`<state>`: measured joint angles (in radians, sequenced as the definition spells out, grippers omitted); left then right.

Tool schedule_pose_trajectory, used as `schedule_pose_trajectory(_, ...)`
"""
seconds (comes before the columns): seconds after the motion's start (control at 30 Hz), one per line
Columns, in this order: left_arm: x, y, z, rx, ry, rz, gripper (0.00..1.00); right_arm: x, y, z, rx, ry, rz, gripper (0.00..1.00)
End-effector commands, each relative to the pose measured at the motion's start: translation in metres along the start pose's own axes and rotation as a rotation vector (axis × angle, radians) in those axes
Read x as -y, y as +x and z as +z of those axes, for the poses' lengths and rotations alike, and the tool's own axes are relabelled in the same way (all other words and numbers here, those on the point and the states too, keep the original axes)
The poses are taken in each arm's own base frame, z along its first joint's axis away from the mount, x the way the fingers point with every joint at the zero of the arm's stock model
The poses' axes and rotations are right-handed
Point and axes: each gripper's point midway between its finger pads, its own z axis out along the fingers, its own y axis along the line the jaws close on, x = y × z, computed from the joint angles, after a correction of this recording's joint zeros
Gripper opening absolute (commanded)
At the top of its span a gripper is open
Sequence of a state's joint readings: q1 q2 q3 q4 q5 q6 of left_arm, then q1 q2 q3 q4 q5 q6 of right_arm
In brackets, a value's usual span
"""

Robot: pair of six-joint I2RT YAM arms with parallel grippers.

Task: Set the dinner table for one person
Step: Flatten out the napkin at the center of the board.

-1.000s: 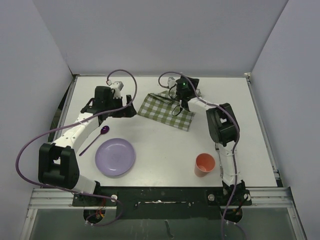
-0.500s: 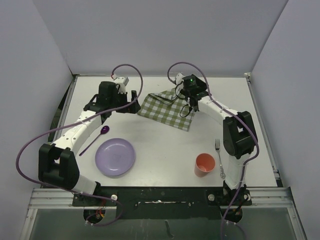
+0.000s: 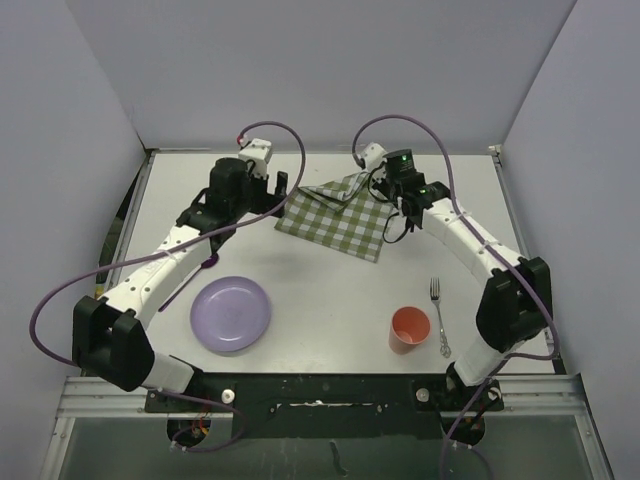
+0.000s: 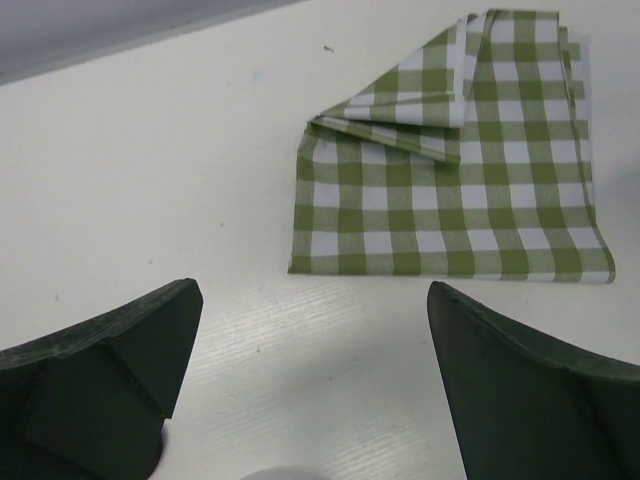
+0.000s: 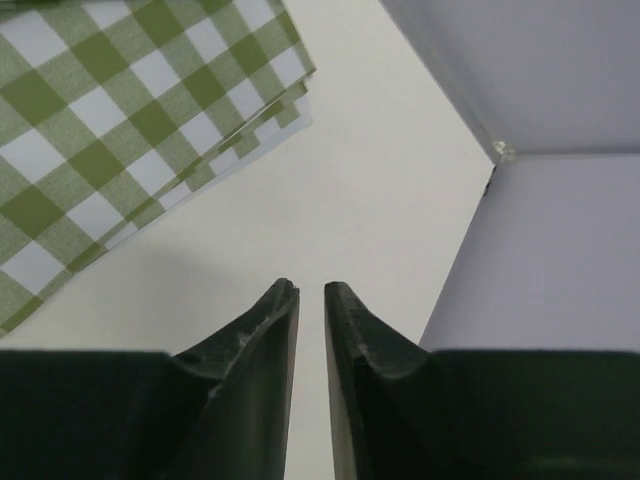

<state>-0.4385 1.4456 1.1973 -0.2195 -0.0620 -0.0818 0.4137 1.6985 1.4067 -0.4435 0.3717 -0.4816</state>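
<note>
- Dinner table (image 3: 320,290): large, flat, white, rectangular top; thin metal edging along its sides.
- Level and horizontal, filling most of the overhead view.

The left arm (image 3: 150,272) and right arm (image 3: 470,238) are alike: slim white tube links joined by chunky black joint housings. A thin purple cable (image 3: 40,315) runs loosely along each in wide loops. A small white block (image 3: 258,152) sits at the left wrist, and a tiny green light (image 3: 404,157) glows on the black housing of the right wrist. The left pincer (image 4: 312,385) and right pincer (image 5: 311,292) have matte, dark greenish-black fingers (image 4: 105,350), wedge-shaped and narrowing to thin tips with slightly scuffed edges.
</note>
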Motion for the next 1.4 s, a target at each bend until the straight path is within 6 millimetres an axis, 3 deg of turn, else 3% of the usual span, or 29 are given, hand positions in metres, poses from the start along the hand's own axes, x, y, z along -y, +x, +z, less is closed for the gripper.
schedule_pose_trajectory(0.0,-0.008,-0.102,-0.04,0.303,-0.046,-0.059,0.98,0.036,-0.029,-0.049,0.127,0.072,0.058,0.11)
schedule_pose_trajectory(0.1,0.001,-0.1,-0.038,0.284,-0.004,-0.13,0.98,0.055,-0.031,-0.07,0.145,0.135,0.086,0.0)
schedule_pose_trajectory(0.27,0.032,-0.085,-0.031,0.265,0.178,-0.159,0.98,0.057,-0.032,-0.096,0.168,0.089,0.151,0.0)
schedule_pose_trajectory(0.37,0.044,-0.088,-0.025,0.255,0.239,-0.215,0.98,0.053,-0.039,-0.106,0.195,0.042,0.194,0.0)
schedule_pose_trajectory(0.43,0.056,-0.086,-0.021,0.252,0.312,-0.205,0.98,0.053,-0.041,-0.106,0.207,0.035,0.185,0.03)
schedule_pose_trajectory(0.5,0.068,-0.079,-0.013,0.246,0.378,-0.222,0.98,0.049,-0.037,-0.097,0.197,0.042,0.151,0.13)
schedule_pose_trajectory(0.6,0.081,-0.05,0.011,0.167,0.381,-0.325,0.76,0.041,-0.024,-0.082,0.165,0.056,0.12,0.25)
schedule_pose_trajectory(0.7,0.076,-0.012,0.041,0.062,0.254,-0.424,0.28,0.032,-0.008,-0.071,0.131,0.057,0.11,0.26)
schedule_pose_trajectory(0.8,0.069,0.015,0.061,0.013,0.134,-0.439,0.19,0.029,0.001,-0.066,0.109,0.055,0.101,0.26)
schedule_pose_trajectory(0.9,0.058,0.029,0.075,0.023,-0.004,-0.486,0.0,0.033,0.002,-0.064,0.103,0.064,0.113,0.26)
schedule_pose_trajectory(1.0,0.064,0.029,0.087,0.027,-0.03,-0.503,0.0,0.039,0.001,-0.065,0.102,0.065,0.128,0.26)
schedule_pose_trajectory(1.2,0.122,0.01,0.095,0.05,0.067,-0.458,0.0,0.043,0.009,-0.059,0.08,0.055,0.159,0.26)
schedule_pose_trajectory(1.3,0.144,0.025,0.1,-0.02,0.052,-0.463,0.0,0.041,0.015,-0.056,0.073,0.035,0.178,0.26)
schedule_pose_trajectory(1.37,0.148,0.047,0.104,-0.088,-0.015,-0.438,0.0,0.038,0.017,-0.054,0.076,0.016,0.193,0.26)
